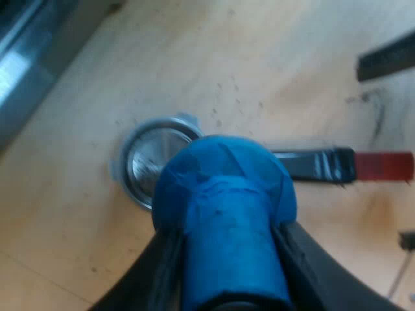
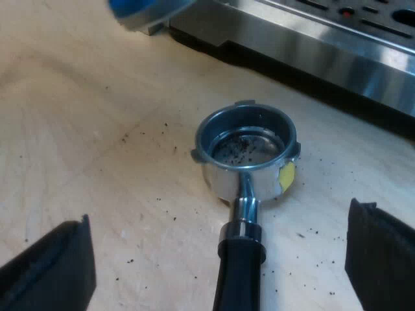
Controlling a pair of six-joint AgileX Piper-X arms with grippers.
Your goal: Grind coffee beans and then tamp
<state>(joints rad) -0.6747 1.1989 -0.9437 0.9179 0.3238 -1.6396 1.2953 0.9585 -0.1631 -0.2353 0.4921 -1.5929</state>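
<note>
The blue tamper is clamped in the left claw and held over the holder. The holder is laid on the desk near the machine. The right claw is spread wide and empty, one finger on either side of the holder's handle.

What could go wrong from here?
1. The metal holder holds only a few stray grounds, so tamping may press nearly nothing.
2. It lies loose on the table; the open right end effector straddles its handle without gripping, so it might tip.
3. The blue tamper in the left end effector looks off-centre over the rim.
</note>
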